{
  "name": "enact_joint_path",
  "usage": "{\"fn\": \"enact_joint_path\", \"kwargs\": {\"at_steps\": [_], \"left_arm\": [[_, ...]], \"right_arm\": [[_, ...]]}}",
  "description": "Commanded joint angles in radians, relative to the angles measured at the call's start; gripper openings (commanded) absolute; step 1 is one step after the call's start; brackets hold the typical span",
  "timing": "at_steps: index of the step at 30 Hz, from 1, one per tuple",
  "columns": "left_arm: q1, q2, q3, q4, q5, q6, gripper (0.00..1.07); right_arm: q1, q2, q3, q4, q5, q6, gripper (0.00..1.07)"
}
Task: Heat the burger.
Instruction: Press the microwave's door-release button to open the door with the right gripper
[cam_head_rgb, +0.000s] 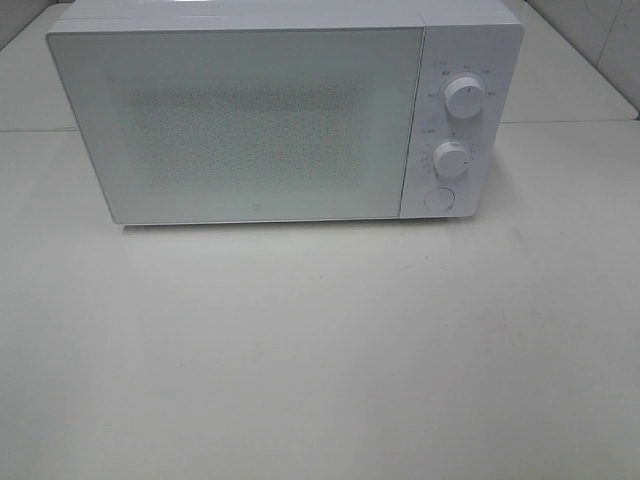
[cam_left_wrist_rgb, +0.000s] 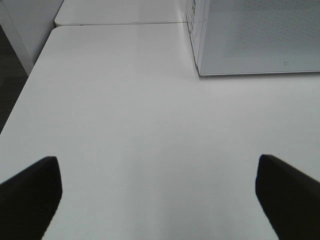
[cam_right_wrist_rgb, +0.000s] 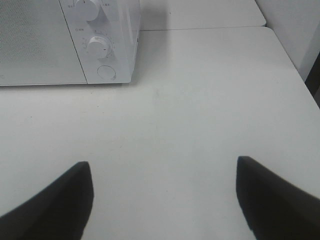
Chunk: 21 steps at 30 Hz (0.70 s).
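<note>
A white microwave (cam_head_rgb: 260, 115) stands at the back of the white table (cam_head_rgb: 320, 350) with its door shut; it also shows in the left wrist view (cam_left_wrist_rgb: 255, 37) and the right wrist view (cam_right_wrist_rgb: 65, 42). It has two dials (cam_head_rgb: 464, 96) and a round button (cam_head_rgb: 439, 199) on its right panel. The burger is out of view in every frame. My left gripper (cam_left_wrist_rgb: 157, 200) is open and empty over bare table. My right gripper (cam_right_wrist_rgb: 162, 197) is open and empty over bare table. Neither gripper shows in the exterior high view.
A second table (cam_left_wrist_rgb: 115, 12) butts against this one behind the microwave. The table's left edge (cam_left_wrist_rgb: 22, 95) and right edge (cam_right_wrist_rgb: 300, 75) drop off to a dark floor.
</note>
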Motion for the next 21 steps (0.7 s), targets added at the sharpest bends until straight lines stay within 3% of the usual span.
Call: {"fn": "enact_joint_path", "kwargs": {"at_steps": [1, 11, 21], "left_arm": [[0.004, -0.001, 0.000, -0.007, -0.003, -0.001, 0.98], [0.004, -0.001, 0.000, -0.007, -0.003, -0.001, 0.98], [0.004, -0.001, 0.000, -0.007, -0.003, -0.001, 0.98]], "right_arm": [[-0.005, -0.026, 0.002, 0.001, -0.011, 0.005, 0.76], [-0.004, -0.026, -0.007, 0.003, -0.023, 0.001, 0.76], [-0.004, 0.069, -0.025, 0.005, -0.189, 0.001, 0.76]]}}
